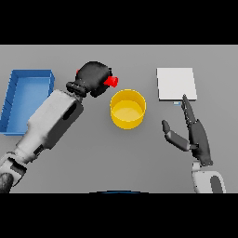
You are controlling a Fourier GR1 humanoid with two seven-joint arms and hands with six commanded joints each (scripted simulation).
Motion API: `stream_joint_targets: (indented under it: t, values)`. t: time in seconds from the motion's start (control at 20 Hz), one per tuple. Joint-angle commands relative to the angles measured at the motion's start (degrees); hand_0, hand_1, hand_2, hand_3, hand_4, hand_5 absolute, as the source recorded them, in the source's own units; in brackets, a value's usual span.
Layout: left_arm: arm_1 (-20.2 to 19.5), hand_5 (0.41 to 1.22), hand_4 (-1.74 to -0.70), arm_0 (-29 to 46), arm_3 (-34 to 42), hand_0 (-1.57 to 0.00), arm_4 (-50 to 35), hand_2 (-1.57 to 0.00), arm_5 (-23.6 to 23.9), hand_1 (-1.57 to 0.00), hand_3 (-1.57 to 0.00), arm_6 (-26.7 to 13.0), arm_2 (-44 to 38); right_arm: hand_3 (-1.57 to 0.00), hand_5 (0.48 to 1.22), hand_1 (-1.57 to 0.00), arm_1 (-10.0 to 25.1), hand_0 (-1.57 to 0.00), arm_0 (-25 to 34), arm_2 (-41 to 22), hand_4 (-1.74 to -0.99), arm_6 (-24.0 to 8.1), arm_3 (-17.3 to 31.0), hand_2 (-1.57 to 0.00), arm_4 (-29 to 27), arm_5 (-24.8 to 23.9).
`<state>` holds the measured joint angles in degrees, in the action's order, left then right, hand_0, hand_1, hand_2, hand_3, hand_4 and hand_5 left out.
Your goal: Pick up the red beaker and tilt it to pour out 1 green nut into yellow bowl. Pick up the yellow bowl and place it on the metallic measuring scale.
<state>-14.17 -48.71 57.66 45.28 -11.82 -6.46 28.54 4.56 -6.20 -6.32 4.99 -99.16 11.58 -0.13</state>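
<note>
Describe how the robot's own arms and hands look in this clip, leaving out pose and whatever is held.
Both arms have pale grey-white, boxy forearm shells with dark slot-like recesses. A dark ringed wrist joins the left forearm to the left hand, which looks black and rounded. The right hand is dark grey, with slender segmented fingers and a thumb. No cables, markings or sleeves show.

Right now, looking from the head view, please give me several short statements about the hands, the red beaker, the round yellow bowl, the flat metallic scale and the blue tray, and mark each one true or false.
1. The left hand is curled round the red beaker. True.
2. The round yellow bowl stands on the flat metallic measuring scale. False: it stands on the grey table, left of the scale.
3. The right hand holds the bowl. False: it is open and holds nothing, its fingertips near the scale's front edge.
4. The blue rectangular tray lies at the table's left side. True.
</note>
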Motion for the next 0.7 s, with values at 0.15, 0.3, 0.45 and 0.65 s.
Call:
stream_joint_targets:
  t: [0.15,0.3,0.45,0.65]
  values:
    - [-0.83,1.213,-1.71,-5.26,-3.18,-1.57,6.36,-1.57,-5.20,-1.57,-1.36,1.56,6.13,0.00,0.666,0.00,-1.12,0.00,0.41,0.44,-1.196,-1.16,0.75,0.00,-1.67,0.20]
    - [-0.76,1.217,-1.72,-9.09,-5.97,-1.57,9.80,-1.57,-7.37,-1.57,-1.29,4.85,9.51,0.00,0.639,0.00,-1.32,0.00,-0.76,0.32,-1.206,-0.48,0.05,0.00,-2.39,0.69]
    - [-0.29,1.219,-1.73,-11.50,-7.86,-1.57,12.69,-1.57,-8.24,-1.57,-1.43,8.84,13.06,0.00,0.617,0.00,-1.20,0.00,0.15,0.66,-1.221,-0.93,0.63,0.00,-1.59,-0.18]
    - [0.41,1.220,-1.73,-15.18,-10.09,-1.57,17.23,-1.57,-9.11,-1.57,-1.51,11.35,17.80,0.00,0.584,0.00,-1.53,0.00,-0.78,0.14,-1.205,0.69,-0.06,0.00,-0.43,-0.97]
